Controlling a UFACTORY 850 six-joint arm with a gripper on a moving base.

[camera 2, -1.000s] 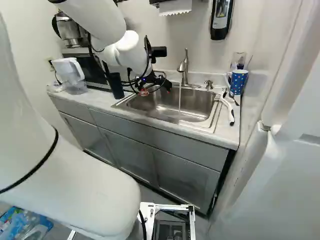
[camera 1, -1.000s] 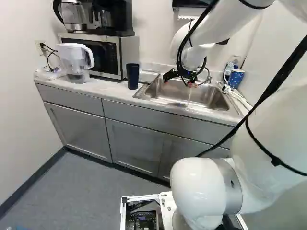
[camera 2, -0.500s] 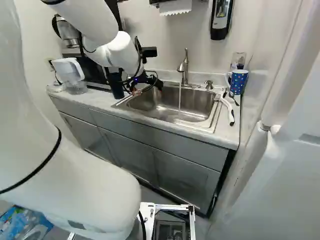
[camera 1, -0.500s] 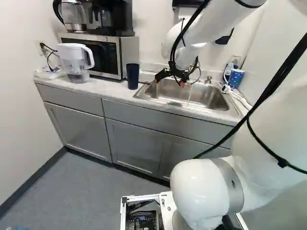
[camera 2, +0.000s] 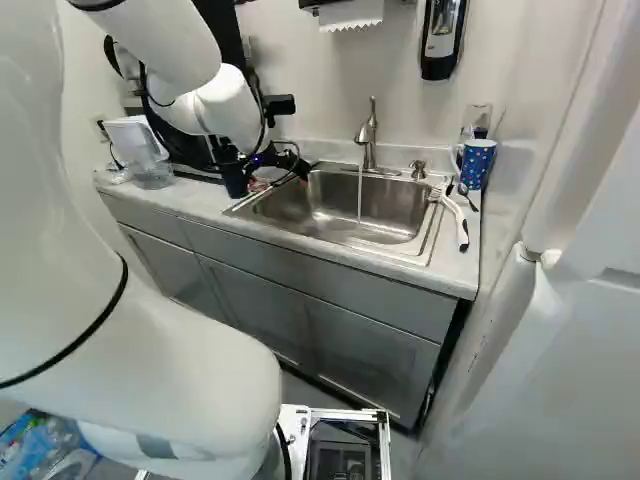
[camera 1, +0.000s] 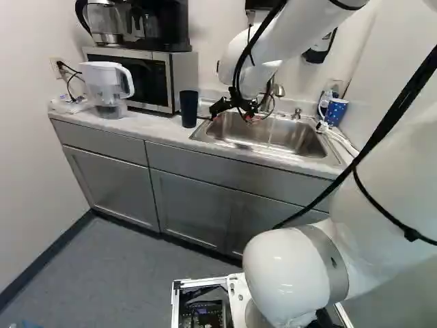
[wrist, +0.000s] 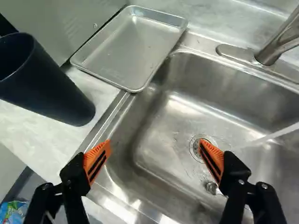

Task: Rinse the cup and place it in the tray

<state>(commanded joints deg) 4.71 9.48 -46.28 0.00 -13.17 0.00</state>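
Cabinets (camera 1: 191, 205) front the worktop (camera 1: 153, 133). Above the sink's (wrist: 177, 121) left side hangs the claw (camera 1: 232, 118), fingers wide apart. Left of it, the dark cup (camera 1: 189, 109) stands upright, crowding the near-left side of the tray (wrist: 131, 49). Behind both sits the microwave (camera 1: 171, 75); water runs from the faucet (camera 2: 368, 145), with a spotted mug (camera 2: 477, 165) far right.

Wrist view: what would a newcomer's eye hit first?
Probably the open gripper, its orange pads bright against the steel sink beneath. Next, the water stream running from the faucet into the basin. Then the tall dark cup on the counter, beside the flat metal tray.
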